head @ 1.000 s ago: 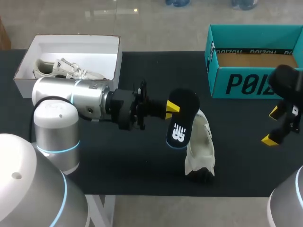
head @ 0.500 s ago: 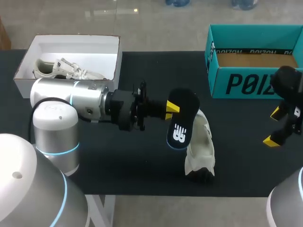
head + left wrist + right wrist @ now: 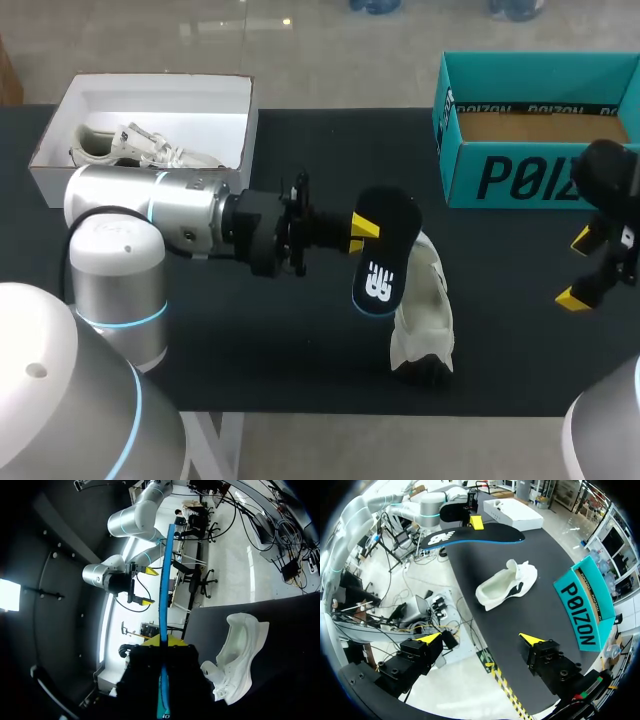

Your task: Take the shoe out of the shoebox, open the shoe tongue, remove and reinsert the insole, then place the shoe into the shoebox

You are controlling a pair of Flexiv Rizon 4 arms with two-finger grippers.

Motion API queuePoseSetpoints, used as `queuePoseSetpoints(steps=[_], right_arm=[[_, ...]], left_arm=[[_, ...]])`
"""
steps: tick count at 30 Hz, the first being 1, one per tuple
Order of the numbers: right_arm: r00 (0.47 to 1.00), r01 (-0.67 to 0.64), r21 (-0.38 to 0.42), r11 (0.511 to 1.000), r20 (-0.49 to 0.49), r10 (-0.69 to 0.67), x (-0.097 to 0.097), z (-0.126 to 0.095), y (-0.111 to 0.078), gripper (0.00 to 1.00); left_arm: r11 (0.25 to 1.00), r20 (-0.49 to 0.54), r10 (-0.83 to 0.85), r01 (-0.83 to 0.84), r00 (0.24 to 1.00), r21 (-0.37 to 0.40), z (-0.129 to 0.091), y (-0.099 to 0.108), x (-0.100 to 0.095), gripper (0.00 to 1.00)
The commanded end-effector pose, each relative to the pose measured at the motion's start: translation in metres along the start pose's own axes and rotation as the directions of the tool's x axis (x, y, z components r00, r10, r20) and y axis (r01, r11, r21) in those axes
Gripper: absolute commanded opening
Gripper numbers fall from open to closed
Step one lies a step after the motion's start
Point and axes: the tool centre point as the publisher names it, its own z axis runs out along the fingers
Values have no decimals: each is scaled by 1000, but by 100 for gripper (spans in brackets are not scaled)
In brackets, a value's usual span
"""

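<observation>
- white box (image 3: 150, 78) sits at the far left corner of the tabletop (image 3: 250, 330), with a second white shoe (image 3: 140, 148) lying inside it
- left arm (image 3: 150, 210) comes in from the left and stretches flat across toward mid-table
- left gripper (image 3: 358, 228) is clamped on the insole (image 3: 385, 255); the left wrist view shows the insole edge-on (image 3: 164, 580), running straight between the yellow tips of this gripper (image 3: 161, 641)
- the insole is black with a blue rim, logo side up, held in the air above the tabletop and out of the shoe; the right wrist view shows it flat with one yellow tip on top (image 3: 470, 534)
- the shoe (image 3: 425, 310) is white and rests on the tabletop near the front edge, just right of the insole and partly under it in the head view, outside both boxes; also seen at (image 3: 237, 655) and (image 3: 505, 585)
- the teal shoebox (image 3: 500, 180) is at the far right, open top, well apart from the shoe (image 3: 585, 610)
- right gripper (image 3: 575, 267) hangs at the right edge in front of the shoebox, fingers spread wide with nothing between them (image 3: 481, 638)
</observation>
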Motion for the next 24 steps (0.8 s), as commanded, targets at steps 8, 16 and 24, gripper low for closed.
queuePoseSetpoints(steps=[8, 16, 24], right_arm=[[1000, -1, 6, 1000, -5, 1, -2, 0, 3, 100], [1000, -1, 6, 1000, -5, 1, -2, 0, 3, 100], [1000, -1, 6, 1000, -5, 1, -2, 0, 3, 100]], left_arm=[[1000, -1, 1, -1, 1000, -3, 2, -1, 1, 0], [996, -91, -94, 95, 991, 3, -13, -16, 16, 0], [959, -238, -277, 284, 931, -7, -9, -47, 55, 0]])
